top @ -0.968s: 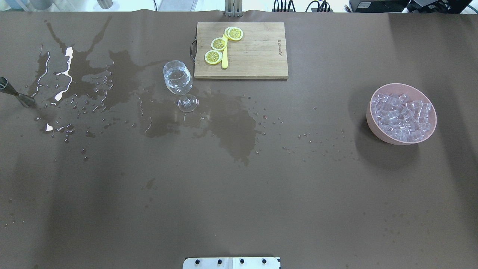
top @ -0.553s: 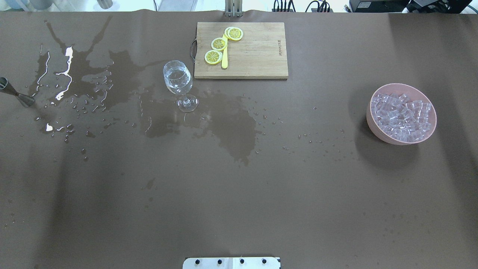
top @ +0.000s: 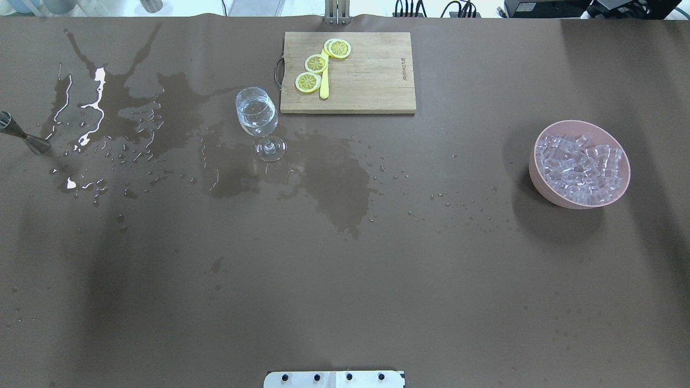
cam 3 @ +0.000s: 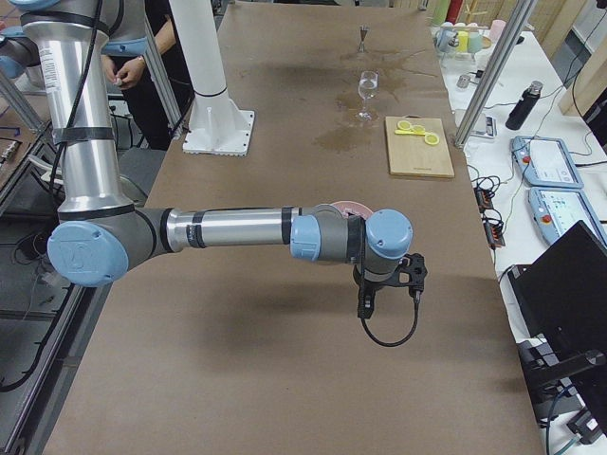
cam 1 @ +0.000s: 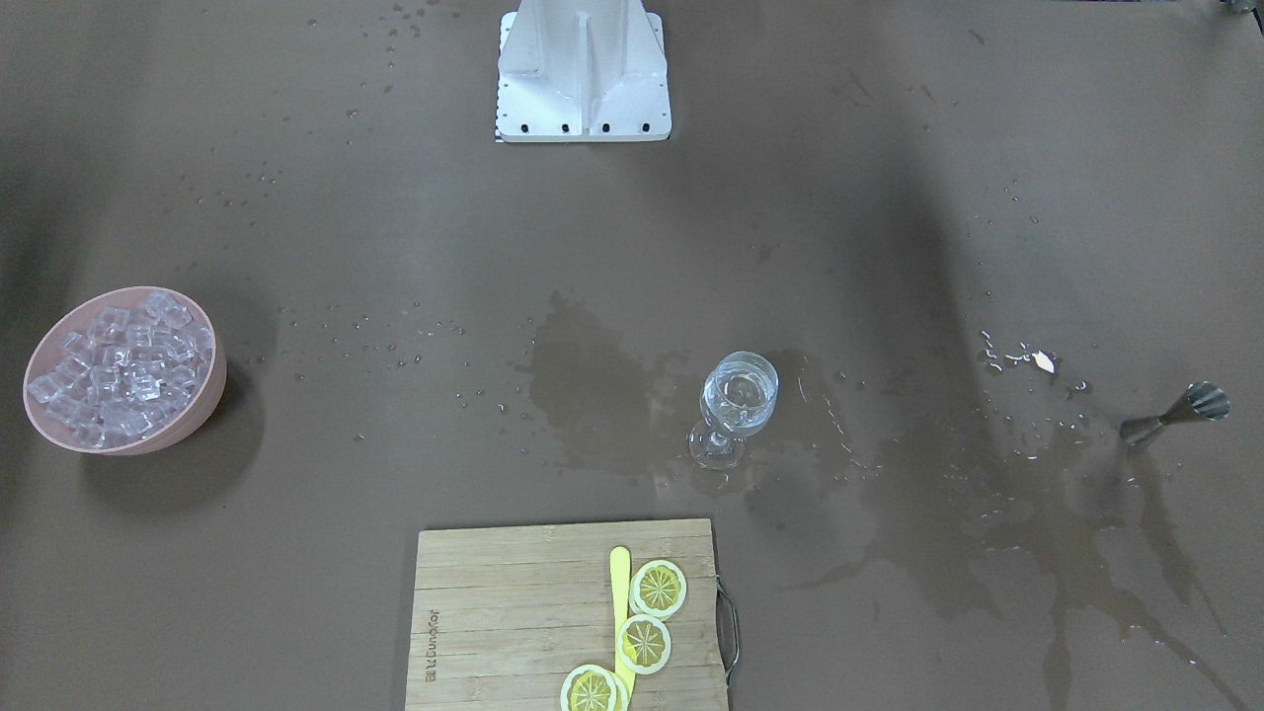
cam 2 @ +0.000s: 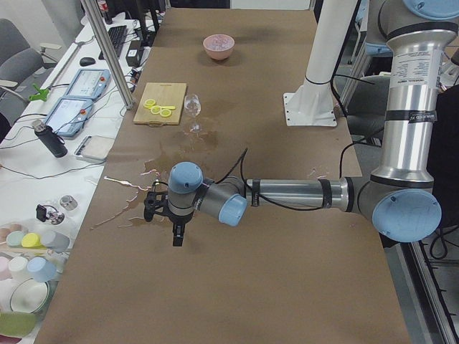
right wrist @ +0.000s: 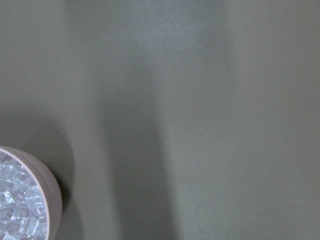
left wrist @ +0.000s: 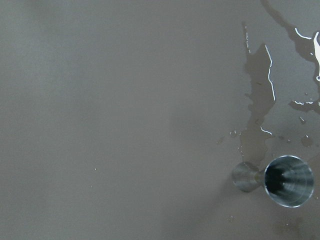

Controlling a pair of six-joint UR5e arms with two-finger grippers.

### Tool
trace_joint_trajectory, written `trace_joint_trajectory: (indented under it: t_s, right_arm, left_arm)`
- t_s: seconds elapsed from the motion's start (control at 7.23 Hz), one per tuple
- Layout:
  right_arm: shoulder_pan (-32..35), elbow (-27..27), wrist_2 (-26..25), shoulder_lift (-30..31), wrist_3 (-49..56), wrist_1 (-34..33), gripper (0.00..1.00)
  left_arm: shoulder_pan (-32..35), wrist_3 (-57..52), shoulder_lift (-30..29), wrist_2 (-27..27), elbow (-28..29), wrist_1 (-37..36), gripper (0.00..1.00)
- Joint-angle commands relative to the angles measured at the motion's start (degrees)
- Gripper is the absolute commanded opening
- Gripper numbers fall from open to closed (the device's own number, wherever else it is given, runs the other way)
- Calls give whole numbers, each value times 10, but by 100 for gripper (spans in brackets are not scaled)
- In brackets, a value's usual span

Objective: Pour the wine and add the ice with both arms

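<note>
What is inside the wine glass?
The wine glass holds some clear wine, nothing else visible, though glare could hide a cube. The ice lies in the pink bowl.

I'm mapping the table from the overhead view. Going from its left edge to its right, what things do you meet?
jigger → wine glass → cutting board → bowl of ice
</note>
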State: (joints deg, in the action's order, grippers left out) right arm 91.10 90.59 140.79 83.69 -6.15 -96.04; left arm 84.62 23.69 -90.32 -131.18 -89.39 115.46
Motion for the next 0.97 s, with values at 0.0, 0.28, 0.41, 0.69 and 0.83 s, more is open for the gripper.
trace_joint_trajectory:
  t_s: [0.0,0.28,0.41,0.69,0.83]
  right_arm:
    - [-30,56,-10,2,-60,-4,100]
    - [-82,62,-13,-7,-102,3,100]
    - [-117,62,-29,-25,-138,4,100]
    - [-167,62,-38,-58,-210,4,100]
    - [-187,62,-51,-70,-232,5,95]
  left_arm:
    - [-2,3,69,2,-93,33,99]
    - [-3,84,125,6,-82,192,98]
    - [-20,147,119,19,-63,249,98]
    - [-69,211,114,114,-53,302,98]
    - [-98,231,98,167,-30,329,98]
